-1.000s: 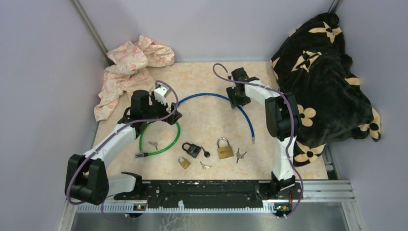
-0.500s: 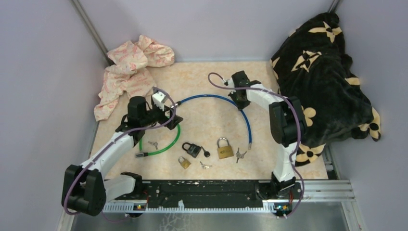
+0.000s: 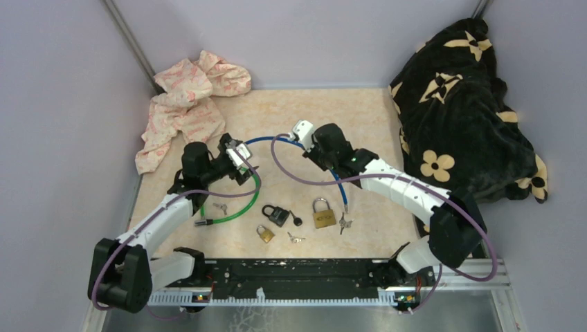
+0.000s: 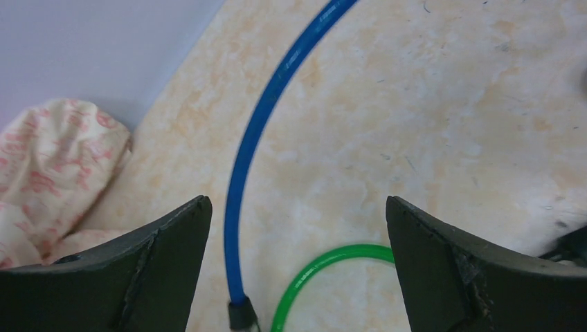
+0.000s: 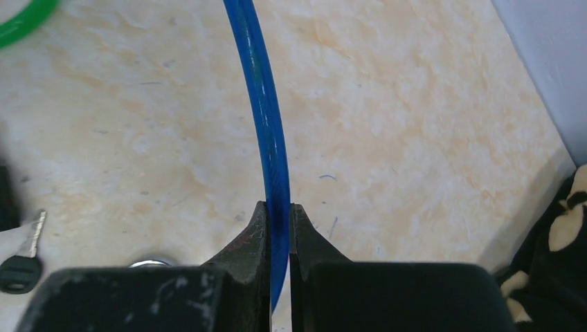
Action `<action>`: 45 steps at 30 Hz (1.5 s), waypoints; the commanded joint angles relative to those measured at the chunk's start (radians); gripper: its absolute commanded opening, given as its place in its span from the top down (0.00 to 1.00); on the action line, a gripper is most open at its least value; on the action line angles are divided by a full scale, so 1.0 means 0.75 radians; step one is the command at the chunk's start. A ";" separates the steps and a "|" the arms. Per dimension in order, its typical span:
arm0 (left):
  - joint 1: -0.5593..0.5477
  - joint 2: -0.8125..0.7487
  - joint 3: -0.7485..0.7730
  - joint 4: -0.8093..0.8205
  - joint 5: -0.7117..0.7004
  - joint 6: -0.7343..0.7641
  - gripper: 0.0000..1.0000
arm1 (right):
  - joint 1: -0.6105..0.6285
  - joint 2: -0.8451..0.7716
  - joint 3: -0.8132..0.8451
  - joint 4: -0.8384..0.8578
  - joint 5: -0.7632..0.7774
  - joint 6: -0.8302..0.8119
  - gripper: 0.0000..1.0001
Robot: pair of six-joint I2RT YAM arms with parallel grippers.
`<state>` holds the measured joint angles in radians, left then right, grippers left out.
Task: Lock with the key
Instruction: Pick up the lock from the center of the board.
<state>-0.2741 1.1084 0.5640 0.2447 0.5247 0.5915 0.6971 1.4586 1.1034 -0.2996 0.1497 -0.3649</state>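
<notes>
A black padlock (image 3: 277,214) lies at the front centre with a black-headed key (image 3: 296,220) beside it; that key also shows in the right wrist view (image 5: 19,259). A large brass padlock (image 3: 322,216) and a small one (image 3: 265,234) lie nearby, with loose keys (image 3: 295,238) (image 3: 345,223). My right gripper (image 5: 278,207) is shut on the blue cable (image 5: 263,104) and sits mid-table (image 3: 325,149). My left gripper (image 4: 297,204) is open and empty over the blue cable's end (image 4: 241,315) and the green cable (image 4: 325,263), seen from above (image 3: 239,162).
A pink patterned cloth (image 3: 187,104) lies at the back left. A black floral blanket (image 3: 471,111) fills the right side. The green cable loop (image 3: 239,211) holds another small key (image 3: 220,207). Purple arm cables arc over the table.
My right arm has swung from the back centre forward and left, carrying the blue cable with it. My left gripper has shifted slightly and stays open.
</notes>
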 commanded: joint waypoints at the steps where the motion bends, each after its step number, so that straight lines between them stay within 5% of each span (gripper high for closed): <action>1: -0.032 0.079 0.010 0.200 -0.001 0.343 0.01 | 0.138 -0.162 -0.068 0.201 0.024 -0.035 1.00; 10: -0.095 0.225 0.038 0.304 -0.085 0.483 0.04 | 0.318 -0.299 -0.163 0.287 0.033 -0.080 1.00; 12: -0.094 0.223 0.042 0.325 -0.110 0.489 0.27 | 0.324 -0.332 -0.187 0.303 0.006 -0.078 1.00; 16: -0.101 0.159 0.055 0.327 -0.109 0.423 0.99 | 0.323 -0.363 -0.213 0.326 -0.036 -0.049 1.00; 18: -0.107 0.108 0.061 0.321 -0.104 0.356 1.00 | 0.315 -0.346 -0.211 0.319 -0.028 -0.006 1.00; 22: -0.113 0.005 0.078 0.222 -0.111 0.284 1.00 | 0.216 -0.332 -0.206 0.280 -0.069 0.220 0.52; 25: -0.115 -0.051 0.074 0.152 -0.144 0.275 1.00 | 0.109 -0.358 -0.252 0.291 -0.120 0.382 0.43; 32: -0.116 -0.124 0.065 0.097 -0.146 0.202 1.00 | 0.099 -0.379 -0.354 0.289 -0.086 0.564 0.41; 45: -0.119 -0.215 0.086 -0.021 -0.147 0.002 1.00 | 0.065 -0.323 -0.494 0.451 -0.035 0.672 0.59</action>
<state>-0.3595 0.9791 0.5869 0.2340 0.4038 0.6621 0.7559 1.2022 0.7422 -0.0780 0.1093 0.1040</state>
